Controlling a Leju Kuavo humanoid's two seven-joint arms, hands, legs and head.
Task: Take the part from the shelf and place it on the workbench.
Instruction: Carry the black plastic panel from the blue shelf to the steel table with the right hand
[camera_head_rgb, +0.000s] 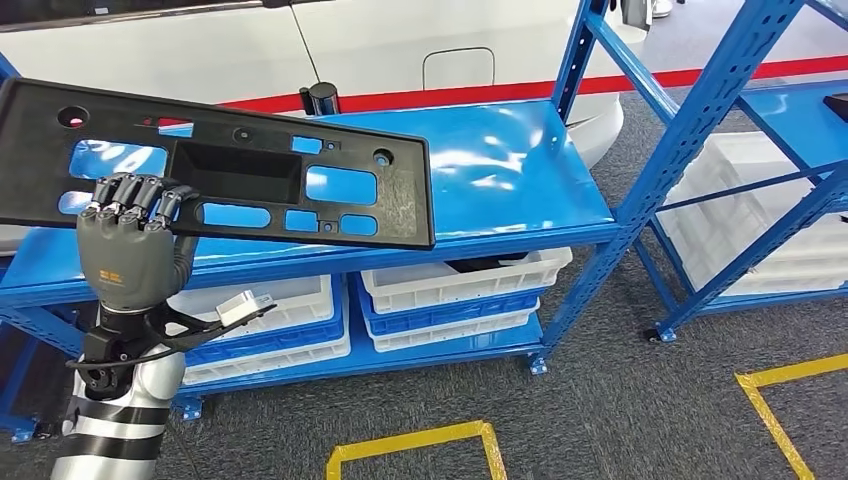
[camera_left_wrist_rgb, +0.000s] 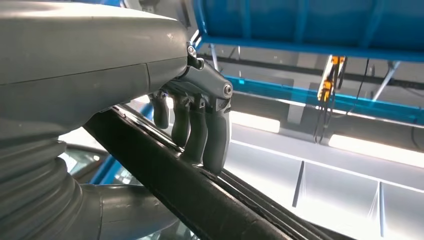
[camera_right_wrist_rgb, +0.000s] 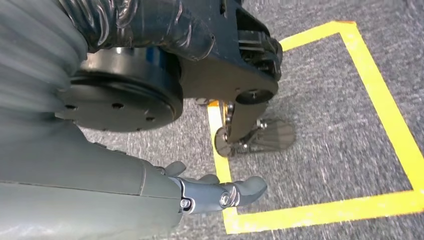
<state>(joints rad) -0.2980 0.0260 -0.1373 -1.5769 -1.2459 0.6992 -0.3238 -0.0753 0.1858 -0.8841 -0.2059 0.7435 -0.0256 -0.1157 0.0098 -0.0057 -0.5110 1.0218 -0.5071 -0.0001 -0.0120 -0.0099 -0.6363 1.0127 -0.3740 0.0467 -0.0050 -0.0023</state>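
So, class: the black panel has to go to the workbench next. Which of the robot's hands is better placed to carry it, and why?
The left hand: its fingers already grip the black panel's edge above the blue shelf. The right hand hangs by the floor, holding nothing.
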